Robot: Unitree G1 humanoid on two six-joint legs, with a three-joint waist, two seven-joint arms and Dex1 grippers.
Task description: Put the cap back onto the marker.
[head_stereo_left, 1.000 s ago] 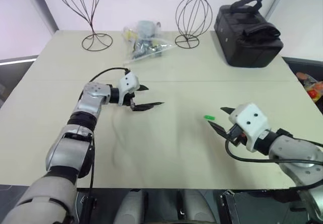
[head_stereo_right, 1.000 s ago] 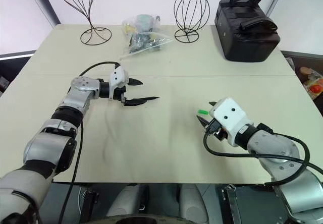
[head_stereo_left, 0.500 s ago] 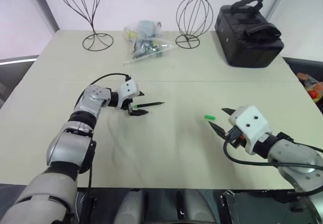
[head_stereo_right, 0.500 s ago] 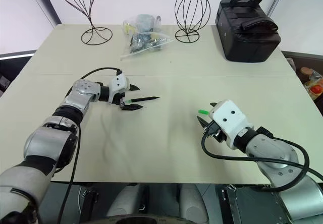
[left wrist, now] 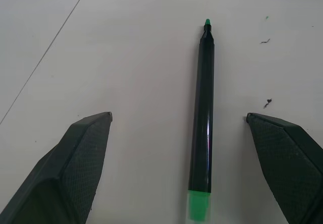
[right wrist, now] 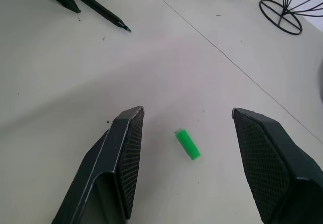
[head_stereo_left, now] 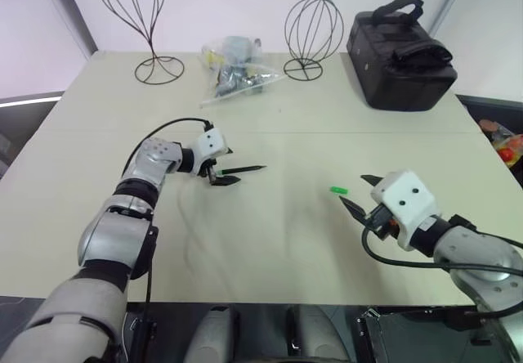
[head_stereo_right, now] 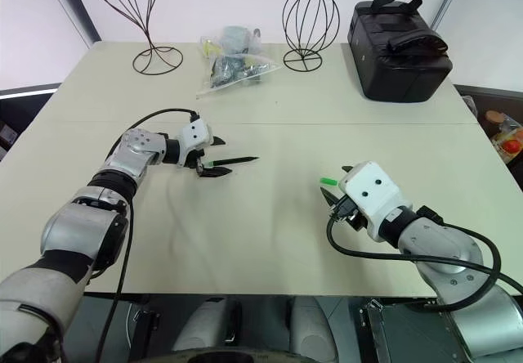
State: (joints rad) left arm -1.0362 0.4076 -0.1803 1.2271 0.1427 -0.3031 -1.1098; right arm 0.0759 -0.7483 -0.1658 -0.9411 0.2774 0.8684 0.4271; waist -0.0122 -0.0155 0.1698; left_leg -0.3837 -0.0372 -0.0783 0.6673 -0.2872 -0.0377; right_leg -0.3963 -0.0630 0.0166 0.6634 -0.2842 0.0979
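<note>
The marker (head_stereo_left: 242, 169) lies uncapped left of centre on the worktop (head_stereo_left: 278, 240) between the spread fingers of the left claw (head_stereo_left: 221, 171), while the green cap (head_stereo_left: 339, 190) lies right of centre before the spread right claw (head_stereo_left: 359, 193).

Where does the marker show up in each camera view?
Left eye: marker lies left of centre, at the left gripper.
Right eye: same spot.
Left wrist: between the open fingers.
Right wrist: far corner.
Shared landmark: the green cap.
</note>
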